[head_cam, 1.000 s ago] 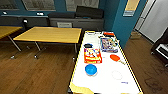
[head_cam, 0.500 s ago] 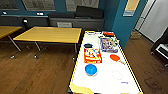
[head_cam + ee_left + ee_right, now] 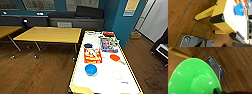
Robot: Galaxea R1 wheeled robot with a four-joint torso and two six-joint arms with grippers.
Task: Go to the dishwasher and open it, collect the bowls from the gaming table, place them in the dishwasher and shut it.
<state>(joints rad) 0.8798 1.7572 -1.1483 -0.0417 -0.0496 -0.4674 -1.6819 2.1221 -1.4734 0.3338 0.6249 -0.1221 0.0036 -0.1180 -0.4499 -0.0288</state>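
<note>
Standing at the near end of the gaming table (image 3: 107, 82), green bowl (image 3: 193, 79) apparently already in the right arm's care.

Far left, two yellow-topped tables (image 3: 50, 34) stand well apart from the work. On the white top, left to right: a dark round object (image 3: 88, 45) further back, a colourful flat box (image 3: 92, 55), and the blue bowl (image 3: 91, 69) near the robot's end, upright and free of the box, probably within reach. Further right lie a second box (image 3: 108, 44) and an orange paddle (image 3: 115, 57). The left wrist view looks along the table's yellow side toward the blue bowl (image 3: 239, 9); left fingers: cannot tell. The green bowl looms in the right wrist view, likely carried; the grip itself is hidden, so cannot tell.
</note>
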